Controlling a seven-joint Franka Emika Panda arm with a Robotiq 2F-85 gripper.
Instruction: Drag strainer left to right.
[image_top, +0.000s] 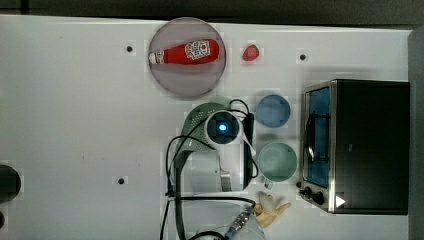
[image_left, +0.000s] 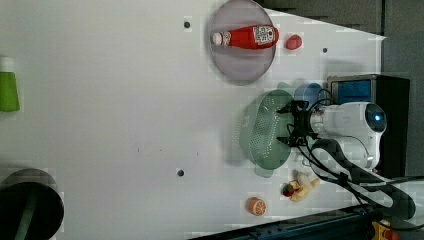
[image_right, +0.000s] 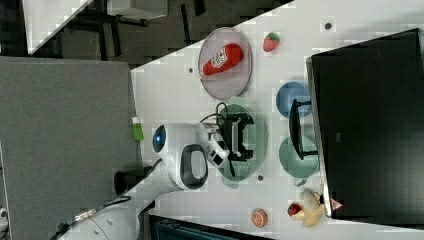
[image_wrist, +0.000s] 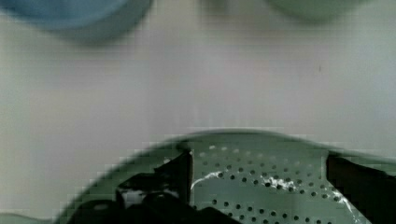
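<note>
you get bright, even light on the white table (image_top: 75, 125) in the top view, nearly washed out, with blocky compression patches around small things. in the left view the strainer (image_left: 262, 130) throws a soft grey shadow on its left side. the toaster oven (image_top: 370, 145) stays a dark mass, its glass door tinted blue. in the wrist view the blue bowl (image_wrist: 70, 14) is blurred, while the strainer's holes look sharper.

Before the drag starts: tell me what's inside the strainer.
The open gripper sits inside the strainer, its fingers apart over the perforated floor. No food or other loose item shows on the visible floor. The part beneath the arm is covered, so that stays unknown.
</note>
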